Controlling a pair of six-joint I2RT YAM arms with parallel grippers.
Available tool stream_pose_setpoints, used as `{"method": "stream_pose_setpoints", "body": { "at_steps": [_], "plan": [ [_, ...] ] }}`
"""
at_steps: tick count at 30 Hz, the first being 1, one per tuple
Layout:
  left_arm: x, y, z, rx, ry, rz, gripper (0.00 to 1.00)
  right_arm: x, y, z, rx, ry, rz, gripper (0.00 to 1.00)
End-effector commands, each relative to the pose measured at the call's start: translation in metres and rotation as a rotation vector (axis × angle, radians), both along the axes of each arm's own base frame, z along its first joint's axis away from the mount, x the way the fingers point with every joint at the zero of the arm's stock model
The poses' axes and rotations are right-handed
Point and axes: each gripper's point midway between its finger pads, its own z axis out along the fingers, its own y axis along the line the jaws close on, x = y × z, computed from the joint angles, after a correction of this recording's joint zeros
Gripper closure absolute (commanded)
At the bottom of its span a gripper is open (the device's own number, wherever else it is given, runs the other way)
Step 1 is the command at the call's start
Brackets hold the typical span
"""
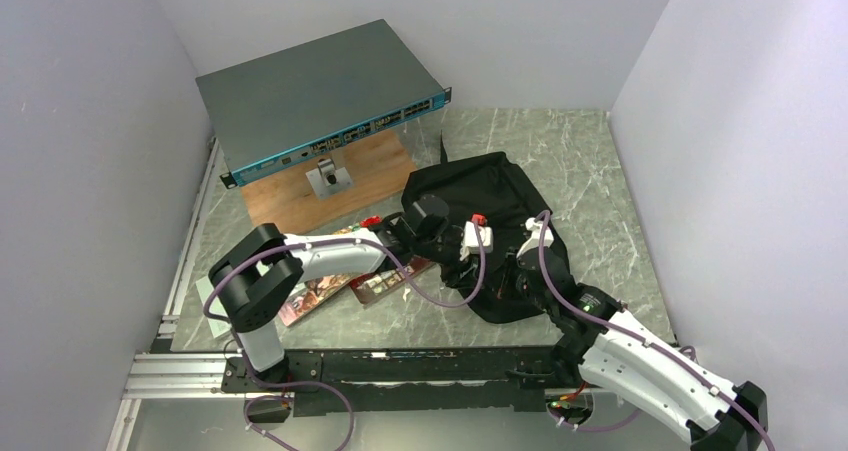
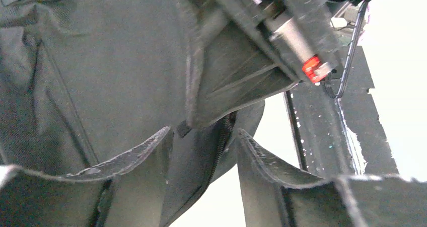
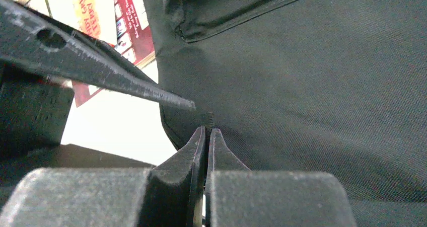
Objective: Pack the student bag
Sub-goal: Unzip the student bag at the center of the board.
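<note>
The student bag [image 1: 495, 186] is a black fabric backpack lying in the middle of the table. It fills the left wrist view [image 2: 100, 61] and the right wrist view [image 3: 327, 86]. My left gripper [image 1: 474, 254] is open at the bag's near edge. In its own view [image 2: 204, 134] the fingers stand apart with a zippered fold of the bag between them. My right gripper [image 1: 517, 261] is close beside it, and in its own view [image 3: 207, 131] it is shut on the bag's thin zipper edge.
A flat grey network switch [image 1: 320, 96] rests on a wooden board [image 1: 300, 196] at the back left. Magazines [image 1: 340, 281] lie under the left arm, left of the bag, and also show in the right wrist view [image 3: 126, 20]. Walls enclose the table on the left, back and right.
</note>
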Motion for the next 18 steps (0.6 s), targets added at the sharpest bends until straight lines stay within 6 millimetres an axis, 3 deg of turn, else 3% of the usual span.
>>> {"method": "stream_pose_setpoints", "body": {
  "at_steps": [1, 10, 11, 13, 15, 18],
  "plan": [
    [0.001, -0.002, 0.005, -0.008, 0.084, -0.002, 0.48, 0.008, 0.013, 0.035, 0.070, -0.088, 0.036, 1.00],
    [0.001, -0.001, -0.012, 0.037, 0.086, -0.028, 0.51, 0.012, 0.013, 0.044, 0.067, -0.096, 0.027, 1.00],
    [0.003, -0.002, -0.014, 0.042, 0.082, -0.017, 0.56, 0.012, 0.014, 0.045, 0.073, -0.094, 0.025, 1.00],
    [0.011, -0.002, -0.019, 0.055, 0.066, 0.021, 0.77, 0.012, 0.009, 0.045, 0.065, -0.080, -0.011, 1.00],
    [0.020, 0.001, -0.023, 0.064, 0.022, 0.062, 0.91, 0.009, -0.018, 0.027, -0.020, 0.019, -0.158, 1.00],
    [0.027, 0.010, -0.023, 0.061, -0.081, 0.081, 0.99, 0.002, -0.074, 0.005, -0.170, 0.142, -0.503, 1.00]
  ]
}}
